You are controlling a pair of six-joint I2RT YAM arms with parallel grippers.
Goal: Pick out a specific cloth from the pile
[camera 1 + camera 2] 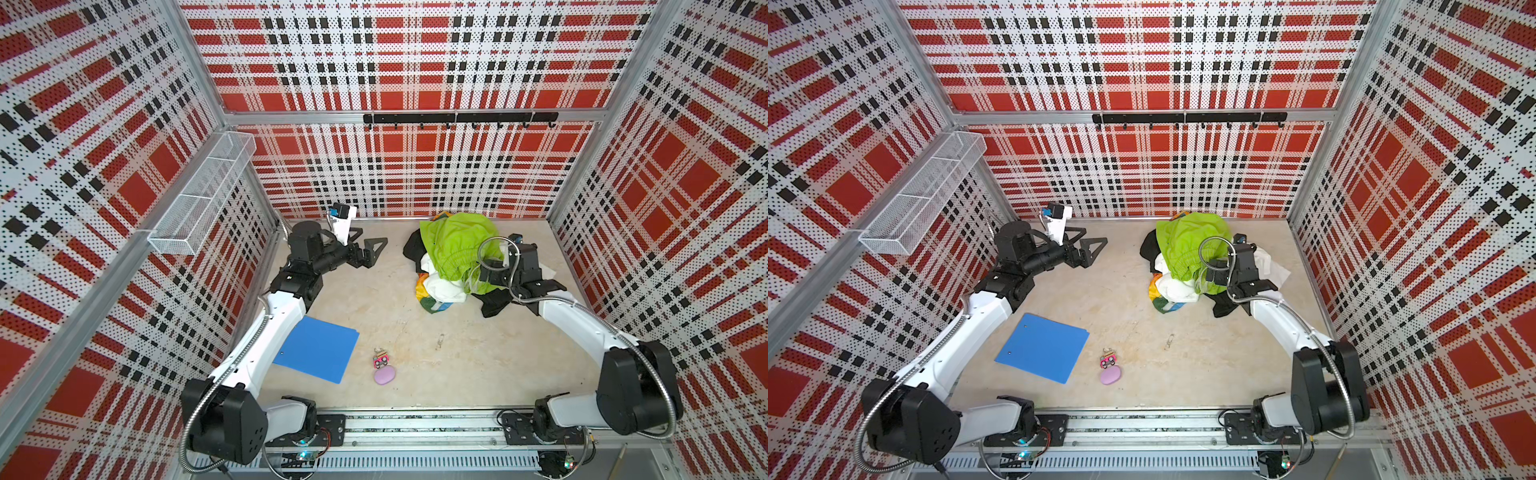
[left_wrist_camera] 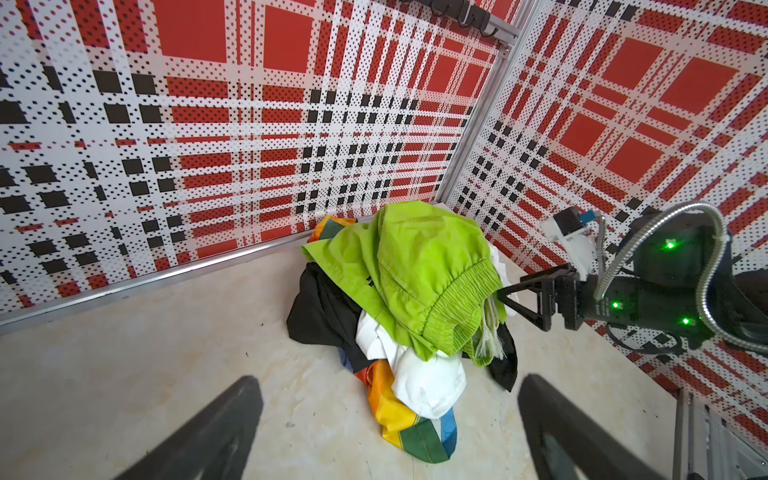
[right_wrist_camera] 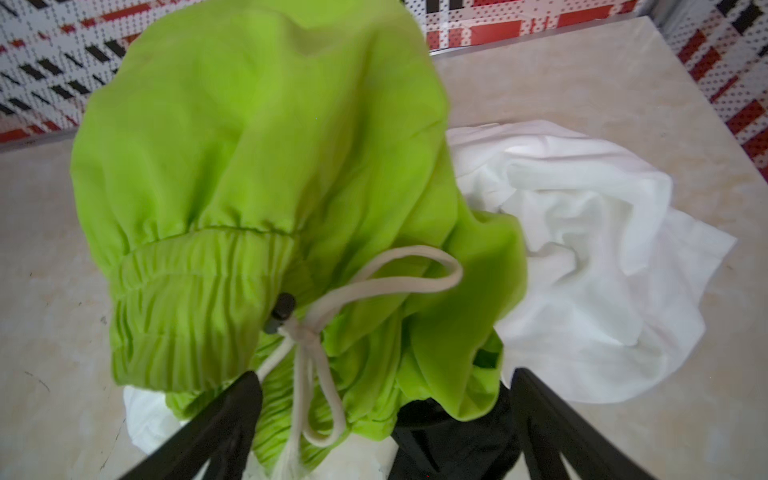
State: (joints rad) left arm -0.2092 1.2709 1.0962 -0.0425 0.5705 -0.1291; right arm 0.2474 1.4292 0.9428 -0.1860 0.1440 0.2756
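The pile (image 1: 453,245) of lime-green, white and black garments lies at the far right of the table, seen in both top views. The cloth (image 2: 403,415), in rainbow panels, pokes out from under the pile's near-left side (image 1: 428,297) (image 1: 1163,301); most of it is buried. My right gripper (image 3: 384,376) is open, its jaws on either side of the lime-green garment's (image 3: 270,166) drawstring end and a black garment (image 3: 449,436). My left gripper (image 1: 370,249) hangs open and empty left of the pile, facing it (image 2: 390,382).
A blue folder (image 1: 318,349) lies front left, partly under my left arm. A small pink toy (image 1: 381,359) and a purple oval (image 1: 384,375) sit front centre. A wire basket (image 1: 203,195) hangs on the left wall, a hook rail (image 1: 457,118) on the back wall.
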